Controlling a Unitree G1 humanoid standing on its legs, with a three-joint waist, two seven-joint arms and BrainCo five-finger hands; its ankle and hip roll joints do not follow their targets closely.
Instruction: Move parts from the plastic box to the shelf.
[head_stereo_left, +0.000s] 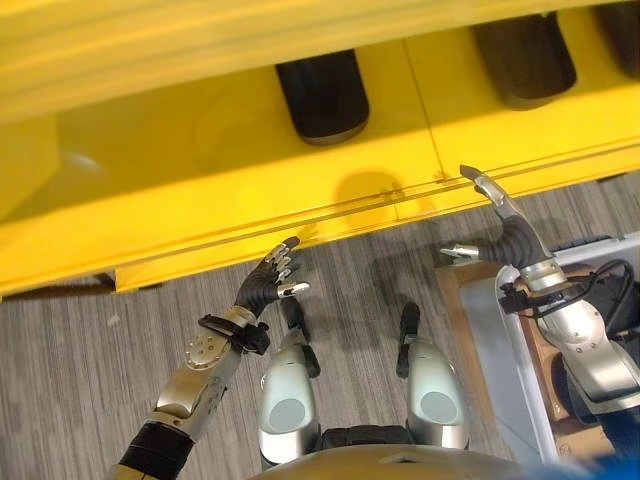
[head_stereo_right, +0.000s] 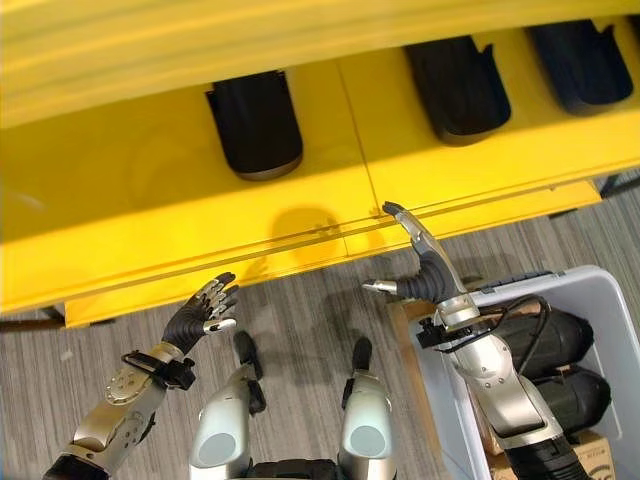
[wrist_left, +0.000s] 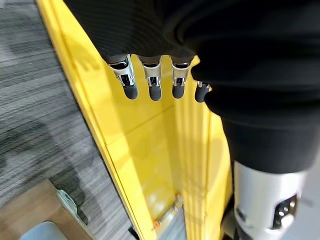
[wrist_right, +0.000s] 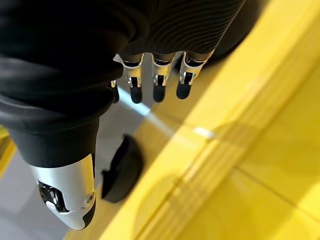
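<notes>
- Left hand (head_stereo_left: 268, 284): arm comes up from lower left, forearm angled toward the yellow shelf (head_stereo_left: 200, 190). Hand sits just short of the shelf's front lip, over the grey carpet floor (head_stereo_left: 90, 350). Fingers straight to slightly relaxed, thumb apart, holding nothing, touching nothing.
- Right hand (head_stereo_right: 425, 270): arm rises from lower right, over the far-left corner of the plastic box (head_stereo_right: 610, 300). Fingers extended up toward the shelf's front edge, the tip at or just over the lip; contact can't be confirmed. Thumb sticks out sideways to the robot's left. Hand open, empty.
- Right wrist view: fingers (wrist_right: 159, 82) straight, nothing between them and the thumb; shelf face beyond them.
- Left wrist view: fingers (wrist_left: 152, 80) straight in a row, empty, shelf edge behind.
- Parts on shelf: four black parts, each with long axis running front to back, rounded end toward the robot. One (head_stereo_right: 255, 125) near the shelf's middle, second (head_stereo_right: 460, 85) to its right, third (head_stereo_right: 585, 60) further right, fourth furthest right. They are spaced apart, not touching.
- Parts in box: two black parts (head_stereo_right: 545, 340) lying side by side, long axes roughly left to right, the right forearm crossing in front of them.
- Box sits on the floor to the robot's right, just beside the shelf's front.
</notes>
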